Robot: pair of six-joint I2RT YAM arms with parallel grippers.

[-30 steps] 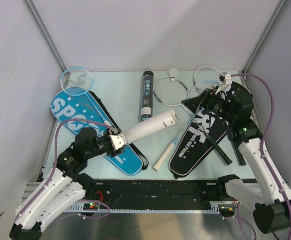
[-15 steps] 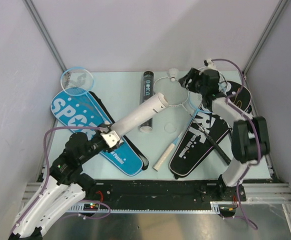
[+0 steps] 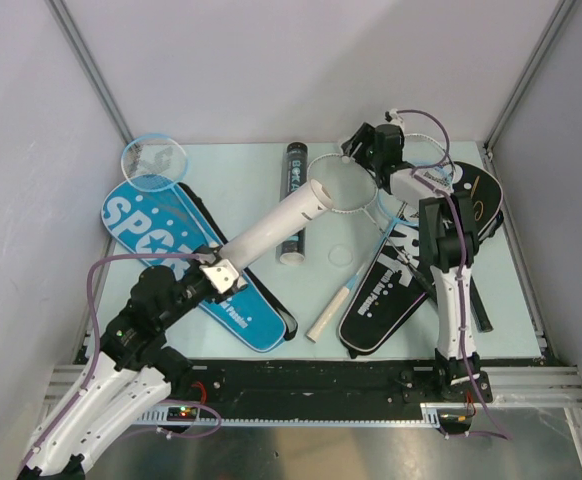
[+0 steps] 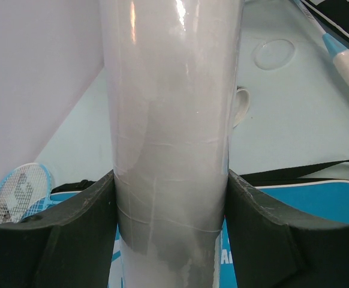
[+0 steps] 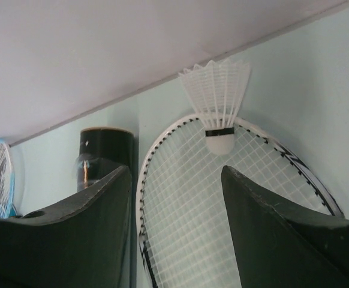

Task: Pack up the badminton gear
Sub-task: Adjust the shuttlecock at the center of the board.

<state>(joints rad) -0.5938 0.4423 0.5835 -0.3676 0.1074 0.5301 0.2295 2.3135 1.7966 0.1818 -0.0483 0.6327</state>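
Right wrist view. Item: shuttlecock [image 5: 216, 99], white feathers, lying on the desk [image 5: 318, 60] at the rim of the silver racket [image 5: 264, 174], cork end just inside that rim. I judge it featherlight and easily crushed; I'd take it gently at the cork.

Right gripper [image 5: 174, 174]: spread, empty, above the racket's strings, arm stretched far back.

Left gripper [image 4: 170, 180]: pinching the white tube [image 4: 171, 90], which looks stiff and slick. It is slanted, mouth raised near the racket's rim.
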